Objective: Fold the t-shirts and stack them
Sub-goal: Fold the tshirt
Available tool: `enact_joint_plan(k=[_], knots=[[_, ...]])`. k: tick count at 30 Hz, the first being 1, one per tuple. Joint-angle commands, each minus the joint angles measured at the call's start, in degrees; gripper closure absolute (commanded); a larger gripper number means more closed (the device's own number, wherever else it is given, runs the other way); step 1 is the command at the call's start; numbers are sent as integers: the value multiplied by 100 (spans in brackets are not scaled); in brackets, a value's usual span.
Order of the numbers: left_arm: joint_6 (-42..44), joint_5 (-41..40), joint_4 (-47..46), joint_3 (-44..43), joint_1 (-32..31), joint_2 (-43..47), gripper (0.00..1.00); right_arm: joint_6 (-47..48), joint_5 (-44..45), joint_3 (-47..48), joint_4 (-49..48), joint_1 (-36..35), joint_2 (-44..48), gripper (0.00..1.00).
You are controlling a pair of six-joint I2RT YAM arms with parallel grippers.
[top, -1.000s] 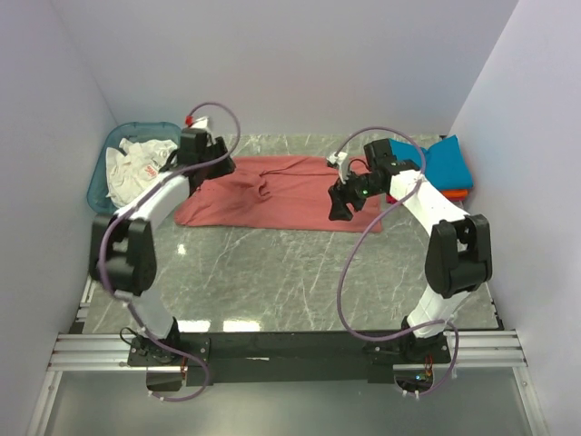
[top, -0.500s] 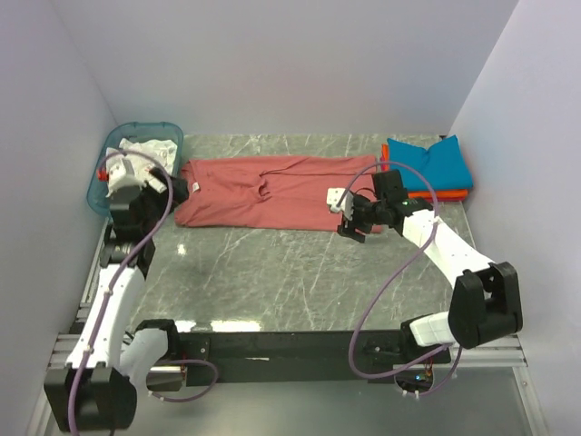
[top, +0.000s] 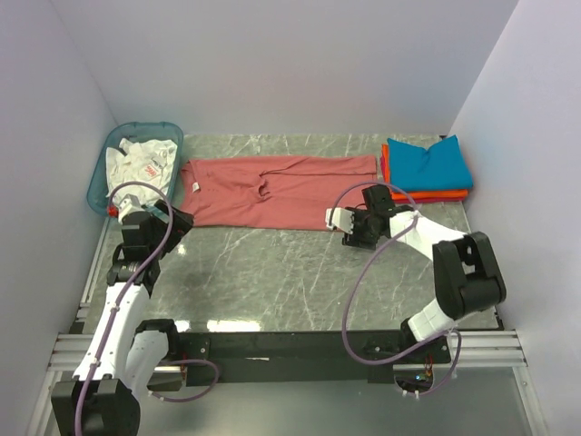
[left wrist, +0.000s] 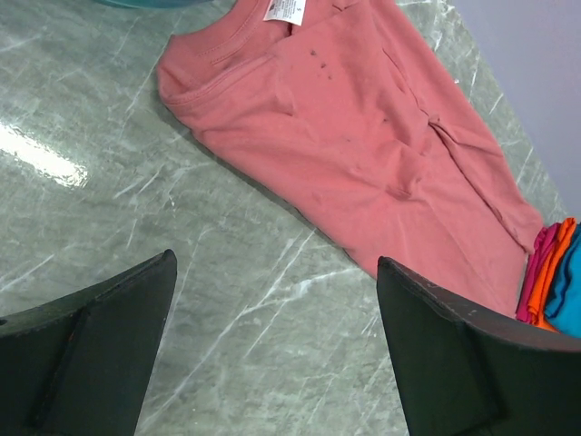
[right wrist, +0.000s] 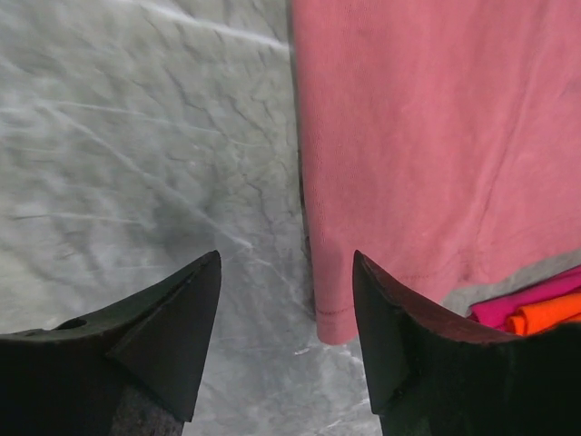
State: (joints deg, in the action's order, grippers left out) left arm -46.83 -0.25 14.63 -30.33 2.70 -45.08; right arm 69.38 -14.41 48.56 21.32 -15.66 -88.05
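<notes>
The large dusty-red t-shirt lies spread flat across the back of the table, with its white neck label at the left end. A folded teal-blue t-shirt rests on a folded orange one at the back right. My left gripper is open and empty over bare table, near the shirt's collar end. My right gripper is open and empty, low at the shirt's near right hem corner. In the right wrist view that corner lies between my fingers.
A translucent teal basket holding white cloth stands at the back left. The grey marble table has walls close on the left, back and right. The edges of the folded stack show next to my right finger.
My left arm has pulled back from the shirt's collar end to the near left. My right gripper has come down and forward to the shirt's near right corner.
</notes>
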Motion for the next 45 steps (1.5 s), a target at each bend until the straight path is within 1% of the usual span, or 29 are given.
enact_joint_plan(k=[1,7,13,15,16,18,19,20,23,27,31,34,35,37,38,40,42,43,44,45], knots=[[-169,43,-48,53,20,175,3,-83,615,180,-514,-86,-344,35],[-177,-115,-57,80,29,333,3,-153,922,269,-760,-86,-748,43],[-195,-63,-75,88,29,316,3,-118,949,216,-849,-95,-828,58],[-204,-19,-127,97,38,289,3,-118,923,207,-805,-86,-801,67],[-213,-19,-145,106,38,281,3,-92,879,207,-727,-86,-784,75],[-221,77,-171,132,38,237,3,-48,826,207,-630,-95,-758,84],[-230,121,-189,141,46,219,3,-4,791,198,-568,-86,-740,87],[-248,148,-180,167,64,210,3,22,730,181,-515,-95,-688,93],[-257,227,-198,220,73,263,4,145,555,119,-305,-95,-495,99],[-283,359,-224,264,82,289,4,294,413,101,283,-86,-169,100],[-458,640,-425,396,90,202,4,820,185,67,1626,-78,208,100],[-695,1000,-636,615,91,79,5,1146,62,-416,2093,-95,875,100],[-757,1070,-811,737,99,9,6,1217,35,-530,2226,-95,1251,100],[-897,1298,-1067,852,99,-79,9,1358,9,-882,2568,-104,1657,100],[-933,1334,-1164,931,91,-193,10,1393,0,-996,2683,-104,2034,100],[-1012,1431,-1427,967,90,-343,12,1516,-9,-1277,2990,-113,2414,100],[-1082,1536,-1778,1011,82,-606,14,1543,-53,-1489,3097,-104,2871,100],[-1126,1563,-1858,1011,90,-686,16,1517,-79,-1542,3132,-113,3003,99],[-1135,1607,-1911,1002,73,-834,18,1490,-166,-1577,3133,-121,3196,93],[-1127,1590,-1903,994,73,-879,19,1455,-210,-1603,3133,-121,3276,85]])
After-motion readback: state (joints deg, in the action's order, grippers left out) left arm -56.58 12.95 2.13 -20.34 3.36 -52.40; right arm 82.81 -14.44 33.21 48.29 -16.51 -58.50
